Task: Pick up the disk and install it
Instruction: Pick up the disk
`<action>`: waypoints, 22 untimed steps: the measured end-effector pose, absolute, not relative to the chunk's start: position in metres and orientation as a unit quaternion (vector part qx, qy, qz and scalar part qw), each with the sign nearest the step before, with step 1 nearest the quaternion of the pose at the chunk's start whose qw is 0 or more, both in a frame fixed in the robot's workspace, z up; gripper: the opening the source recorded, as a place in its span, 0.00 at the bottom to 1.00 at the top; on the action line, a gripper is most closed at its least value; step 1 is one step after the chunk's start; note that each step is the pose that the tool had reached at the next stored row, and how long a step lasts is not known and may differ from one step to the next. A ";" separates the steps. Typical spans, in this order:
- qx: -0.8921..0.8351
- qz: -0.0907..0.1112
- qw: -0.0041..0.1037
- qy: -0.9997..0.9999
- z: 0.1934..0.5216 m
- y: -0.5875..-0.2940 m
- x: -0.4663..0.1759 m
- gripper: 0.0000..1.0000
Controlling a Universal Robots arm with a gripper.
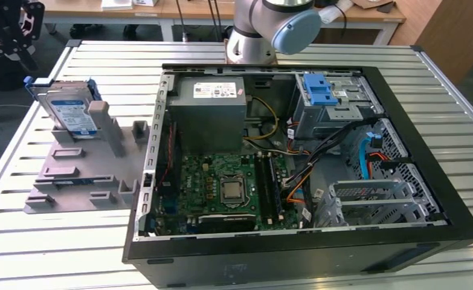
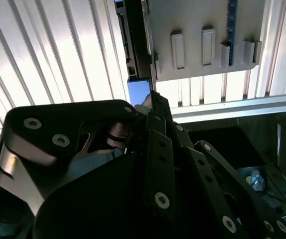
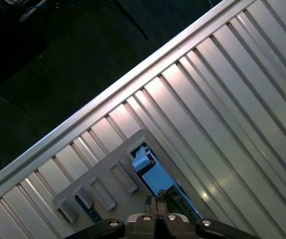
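Your gripper (image 3: 156,203) hangs with its jaws drawn together on nothing in the first wrist view, and the disk (image 3: 157,180) sits just past the tips, untouched. In the exterior view you'll find the disk (image 1: 67,112) on edge in the grey fixture plate (image 1: 71,163), at 9 o'clock from the computer case (image 1: 301,244), with its long axis running roughly 11 to 5. It shows a silver body, a white-and-blue label and blue side rails.

The disk (image 1: 69,113), a flat silver drive with a white-and-blue label and blue side rails, is standing on edge in the grey slotted fixture plate (image 1: 75,181) at the exterior view's left. It is tilting slightly, and its labelled face is facing the camera. In the first wrist view, what is probably its blue rail end and pale face is showing at the plate's edge.
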State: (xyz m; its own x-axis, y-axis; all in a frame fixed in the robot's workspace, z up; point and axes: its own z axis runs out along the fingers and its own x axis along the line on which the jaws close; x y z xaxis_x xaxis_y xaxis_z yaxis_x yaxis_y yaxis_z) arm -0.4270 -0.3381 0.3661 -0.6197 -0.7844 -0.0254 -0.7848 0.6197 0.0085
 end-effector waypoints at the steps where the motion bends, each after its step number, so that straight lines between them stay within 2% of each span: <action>1: -0.444 0.009 0.009 0.896 0.366 -0.338 -0.427 0.11; 22: -0.485 0.010 0.009 0.874 0.366 -0.338 -0.427 0.11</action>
